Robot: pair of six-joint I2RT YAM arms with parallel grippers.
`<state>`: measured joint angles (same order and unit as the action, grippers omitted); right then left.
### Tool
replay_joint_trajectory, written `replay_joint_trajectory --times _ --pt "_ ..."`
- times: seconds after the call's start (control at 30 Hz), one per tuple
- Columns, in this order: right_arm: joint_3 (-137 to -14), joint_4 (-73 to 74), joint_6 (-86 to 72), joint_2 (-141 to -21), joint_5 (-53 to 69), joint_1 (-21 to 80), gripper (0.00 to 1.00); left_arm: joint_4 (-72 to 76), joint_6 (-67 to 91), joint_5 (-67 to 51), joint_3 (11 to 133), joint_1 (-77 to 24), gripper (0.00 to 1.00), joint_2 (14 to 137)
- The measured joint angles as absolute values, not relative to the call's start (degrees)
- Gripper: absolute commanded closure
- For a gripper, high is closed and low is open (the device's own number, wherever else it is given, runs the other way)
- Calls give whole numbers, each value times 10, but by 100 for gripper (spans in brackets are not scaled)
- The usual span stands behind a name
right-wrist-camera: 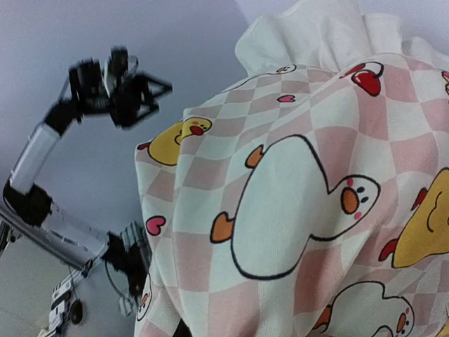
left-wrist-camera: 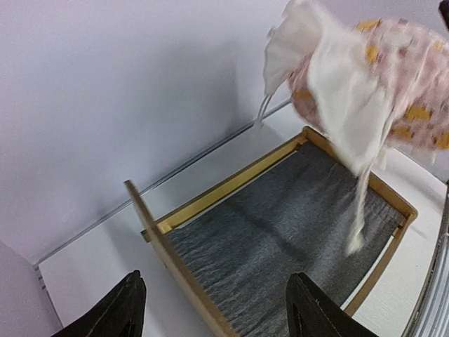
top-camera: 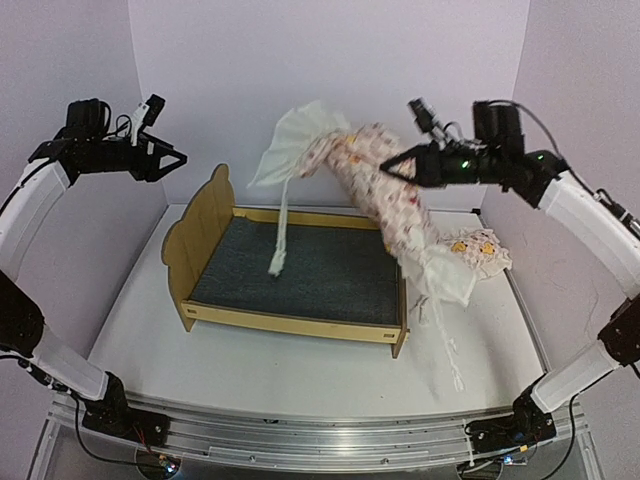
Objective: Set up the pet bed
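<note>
Pet bed (top-camera: pixel 300 270): stands mid bench (top-camera: pixel 150 340). Light, rigid wood, likely to slide; you'd take it by a side rail. Left claw (top-camera: pixel 175 160) open, empty. Right claw (top-camera: pixel 392 168) clamped on soft quilt (top-camera: pixel 385 195), aloft over it.

Robot test cell; plain white wall panels (top-camera: pixel 330 50); aluminium base rail (top-camera: pixel 320 440); white tabletop (top-camera: pixel 150 340)

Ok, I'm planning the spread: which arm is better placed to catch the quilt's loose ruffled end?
Left. The left tool is open and empty, facing the ruffled end that hangs over the bed. The right tool is shut on the quilt, holding it up.
</note>
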<state>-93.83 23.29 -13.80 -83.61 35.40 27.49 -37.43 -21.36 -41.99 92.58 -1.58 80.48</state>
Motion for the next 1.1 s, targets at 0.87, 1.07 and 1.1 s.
replay_joint_trajectory --times 0.87,1.07,1.1 --pt "-1117 538 -123 -1036 -109 319 11 -490 -536 -181 680 -446 21 823" --pt "-1286 518 -95 -1256 -132 317 18 -424 -568 -148 643 -448 27 856" --pt "-1299 511 -90 -1278 -132 315 22 -411 -571 -145 638 -448 29 859"
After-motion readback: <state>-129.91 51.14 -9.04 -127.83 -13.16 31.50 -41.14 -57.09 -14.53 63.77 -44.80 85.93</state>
